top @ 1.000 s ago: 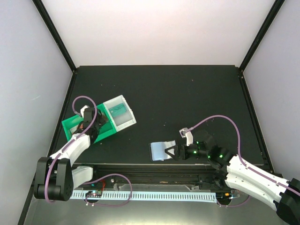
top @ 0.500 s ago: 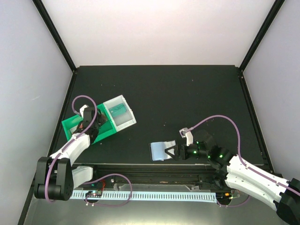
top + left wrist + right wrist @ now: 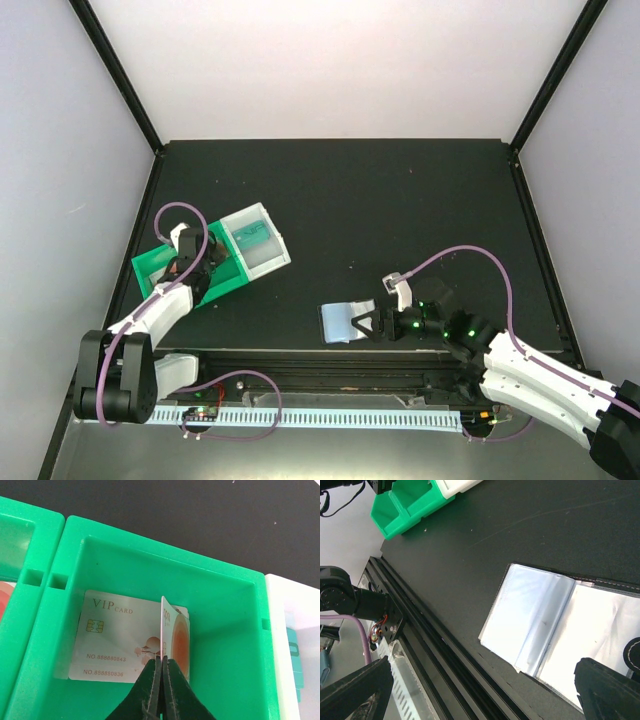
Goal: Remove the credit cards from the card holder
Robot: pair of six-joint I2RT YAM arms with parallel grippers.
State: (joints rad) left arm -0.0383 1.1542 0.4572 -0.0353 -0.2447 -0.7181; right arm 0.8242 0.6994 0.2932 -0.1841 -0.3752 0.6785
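Card holder (image 3: 555,625), a flat pale-blue translucent bifold with glossy sleeves, lies open on the matte black table (image 3: 400,200) near its front edge, right of centre. The right gripper (image 3: 362,325) sits over its right half, jaws spread wide. At the left, the left gripper (image 3: 161,664) pinches a thin whitish card (image 3: 176,637) with an orange disc. The card stands on edge in the green plastic tray (image 3: 220,595), above a flat VIP card (image 3: 117,635). A teal card (image 3: 250,236) lies in the white bin (image 3: 270,262) beside the tray.

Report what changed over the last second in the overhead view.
Nothing visibly changed. The left end effector stays shut on a card standing on edge in the green tray. The right end effector stays open at the card holder.
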